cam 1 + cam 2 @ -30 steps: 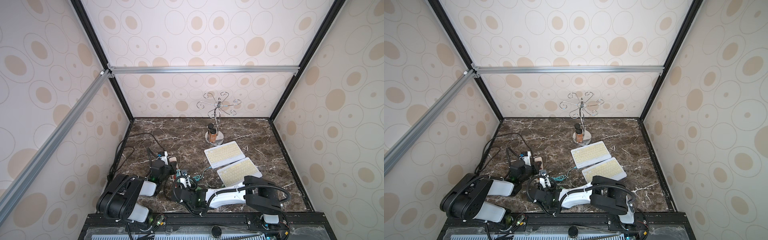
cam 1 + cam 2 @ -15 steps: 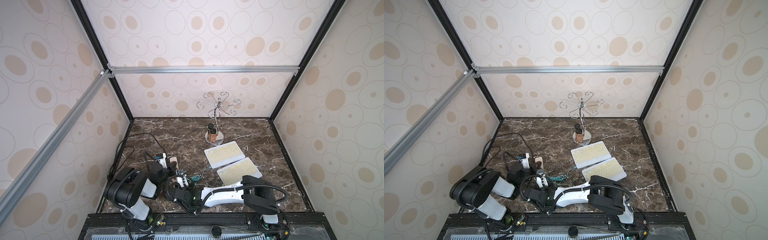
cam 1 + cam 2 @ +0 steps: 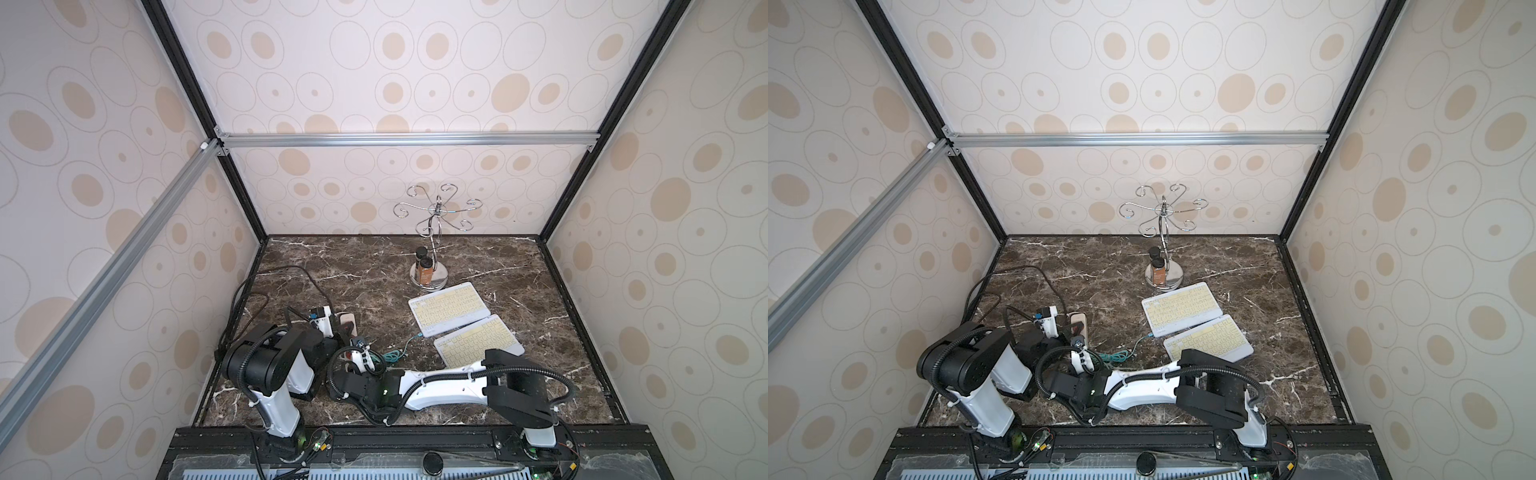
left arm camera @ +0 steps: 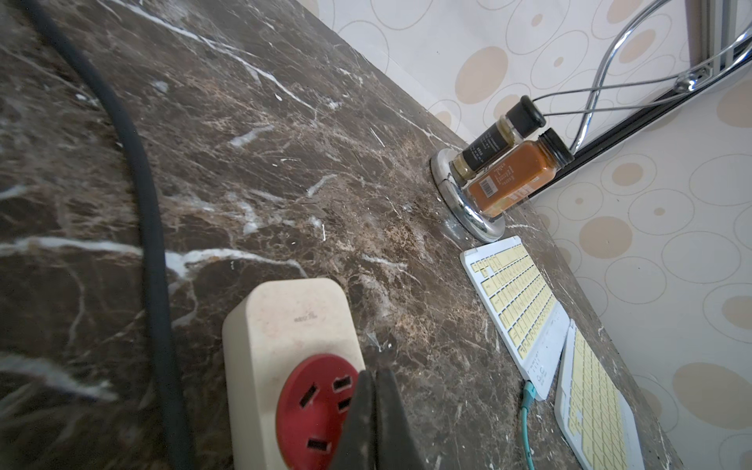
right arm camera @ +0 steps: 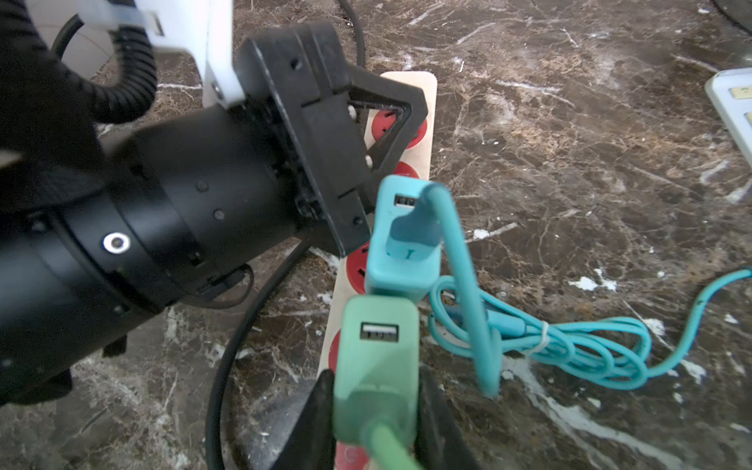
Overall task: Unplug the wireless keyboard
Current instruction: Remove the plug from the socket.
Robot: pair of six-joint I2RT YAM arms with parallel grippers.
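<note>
Nearest to the robot, the right tool (image 5: 376, 401) is closed on the green charger (image 5: 376, 346), with one jaw on each side of its body. This charger stands upright on the near part of the power strip (image 5: 429, 93). Just behind it stands the teal charger (image 5: 403, 252), and from its top the teal cable (image 5: 569, 346) falls into a tied bundle on the worktop (image 5: 569, 142). The strip lies with its long axis going from near to far and both chargers point up from its face, so I judge that the pull must go straight up, not along the strip. The right arm is the nearer one to the chargers. At the far end of the strip the left tool (image 4: 374, 386) is closed on nothing. Its tip is on or just over the strip beside a red socket (image 4: 317, 407), probably to hold it down. Farther away, the teal cable enters a corner of the far keyboard (image 3: 449, 309), which lies slantwise, and the near keyboard (image 3: 478, 343) lies just beside it. I cannot tell where the green charger's own cable leads.
</note>
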